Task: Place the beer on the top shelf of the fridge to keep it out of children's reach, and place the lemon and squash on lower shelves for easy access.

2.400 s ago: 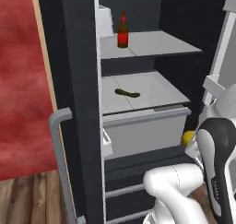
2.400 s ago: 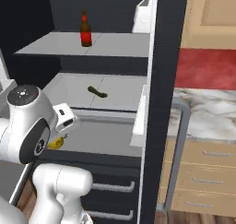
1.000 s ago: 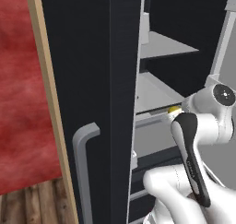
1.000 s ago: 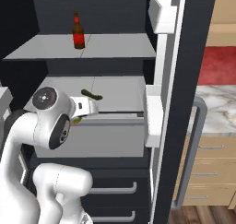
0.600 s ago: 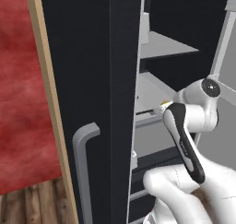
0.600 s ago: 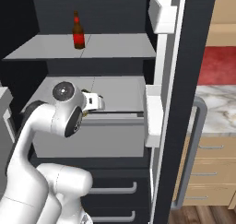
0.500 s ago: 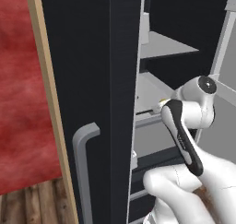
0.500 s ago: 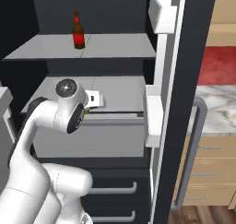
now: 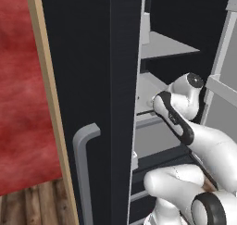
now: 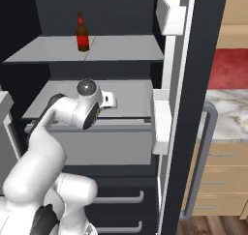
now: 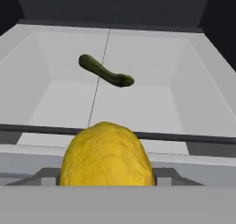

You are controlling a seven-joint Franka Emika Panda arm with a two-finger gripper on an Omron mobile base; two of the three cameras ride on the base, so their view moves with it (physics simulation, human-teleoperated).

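The yellow lemon (image 11: 107, 154) sits close up between the fingers of my gripper (image 11: 108, 178), which is shut on it just before the front rail of a lower shelf (image 11: 138, 103). Farther back on that shelf lies the dark green squash (image 11: 105, 72). From the right base view, my hand (image 10: 105, 100) reaches over this same lower shelf (image 10: 133, 96). The beer (image 10: 82, 33) stands upright on the top shelf (image 10: 123, 48) of the fridge (image 9: 83, 57), whose door is open.
The open door's white racks (image 10: 167, 118) stand right of my arm, with the grey door handle (image 10: 201, 161) beyond. Dark drawers (image 10: 116, 198) sit below the shelves. A marble counter over tan cupboards (image 10: 227, 118) is at the right.
My wrist has lifted and pushed forward over the lower shelf's rail, carrying the lemon along. Since the oldest frames the whole view has shifted with the base. Beer and squash stay put.
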